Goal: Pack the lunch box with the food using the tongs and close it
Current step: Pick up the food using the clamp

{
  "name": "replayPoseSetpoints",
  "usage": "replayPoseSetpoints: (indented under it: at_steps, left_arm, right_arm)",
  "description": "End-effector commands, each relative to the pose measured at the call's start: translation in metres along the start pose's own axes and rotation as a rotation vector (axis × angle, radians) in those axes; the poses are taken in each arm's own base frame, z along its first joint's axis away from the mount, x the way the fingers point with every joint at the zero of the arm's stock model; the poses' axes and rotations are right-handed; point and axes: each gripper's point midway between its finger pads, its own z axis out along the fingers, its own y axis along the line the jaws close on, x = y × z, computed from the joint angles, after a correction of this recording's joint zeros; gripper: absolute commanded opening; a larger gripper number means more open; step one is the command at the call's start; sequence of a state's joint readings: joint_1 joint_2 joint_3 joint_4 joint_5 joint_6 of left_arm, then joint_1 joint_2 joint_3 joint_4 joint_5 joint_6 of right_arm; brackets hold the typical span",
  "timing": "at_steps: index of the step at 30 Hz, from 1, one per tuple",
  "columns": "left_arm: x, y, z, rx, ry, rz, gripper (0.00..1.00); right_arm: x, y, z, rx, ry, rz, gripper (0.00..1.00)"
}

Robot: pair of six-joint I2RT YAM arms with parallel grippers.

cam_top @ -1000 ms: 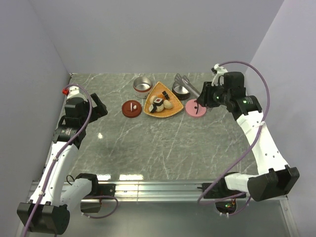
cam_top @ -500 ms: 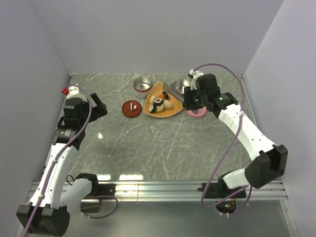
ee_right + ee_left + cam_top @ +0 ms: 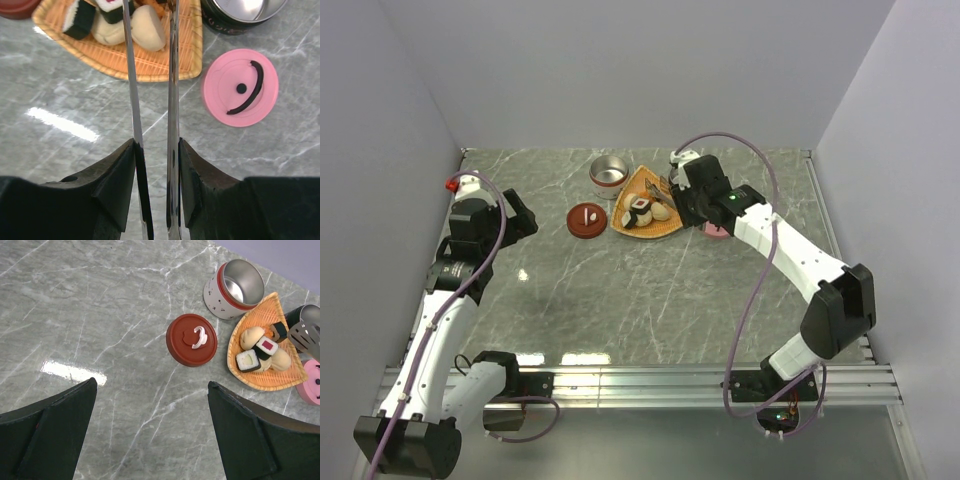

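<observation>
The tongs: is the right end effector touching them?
Touching. In the right wrist view the right end effector pinches the tongs, a finger pressed against the outside of each thin arm.

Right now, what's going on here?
The right pincer grips the tongs, which extend over the orange tray of food. No piece looks gripped yet. The left pincer hangs open off to the side, holding nothing. The white container and the dark container stand open, with the red lid and the pink lid lying on the table.
</observation>
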State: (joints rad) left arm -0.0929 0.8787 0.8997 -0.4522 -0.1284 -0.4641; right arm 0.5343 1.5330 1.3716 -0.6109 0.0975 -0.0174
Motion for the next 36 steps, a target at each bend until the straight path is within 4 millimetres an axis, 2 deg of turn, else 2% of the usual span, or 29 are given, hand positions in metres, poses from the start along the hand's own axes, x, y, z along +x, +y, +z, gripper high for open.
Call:
replayPoseSetpoints:
  at_steps: [1, 10, 20, 23, 25, 26, 31, 36]
  left_arm:
    - [-0.009, -0.003, -0.002, 0.02, -0.046, 0.01, 0.99]
    - [-0.008, -0.001, -0.001, 0.017, -0.042, 0.013, 0.99]
    - [-0.006, 0.0, 0.0, 0.015, -0.042, 0.013, 0.99]
    - [-0.006, -0.001, 0.0, 0.014, -0.04, 0.015, 0.99]
    - [-0.007, 0.0, 0.0, 0.013, -0.042, 0.016, 0.99]
    - [-0.007, 0.0, 0.001, 0.013, -0.041, 0.018, 1.0]
    - [-0.006, 0.0, 0.001, 0.014, -0.04, 0.019, 1.0]
    - [-0.006, 0.0, 0.002, 0.013, -0.039, 0.019, 0.99]
  right_arm:
    - [-0.033, -0.009, -0.002, 0.075, -0.099, -0.057, 0.45]
    - [-0.027, -0.003, 0.021, 0.092, -0.049, -0.119, 0.46]
    - [-0.018, -0.006, 0.032, 0.135, 0.0, -0.172, 0.45]
    - [-0.018, -0.006, 0.035, 0.14, 0.012, -0.181, 0.38]
    - [-0.015, -0.006, 0.037, 0.146, 0.029, -0.189, 0.28]
    - [-0.016, -0.005, 0.038, 0.144, 0.029, -0.191, 0.26]
    - [-0.021, -0.004, 0.035, 0.143, 0.019, -0.188, 0.21]
    - [-0.051, -0.009, 0.01, 0.159, -0.051, -0.169, 0.2]
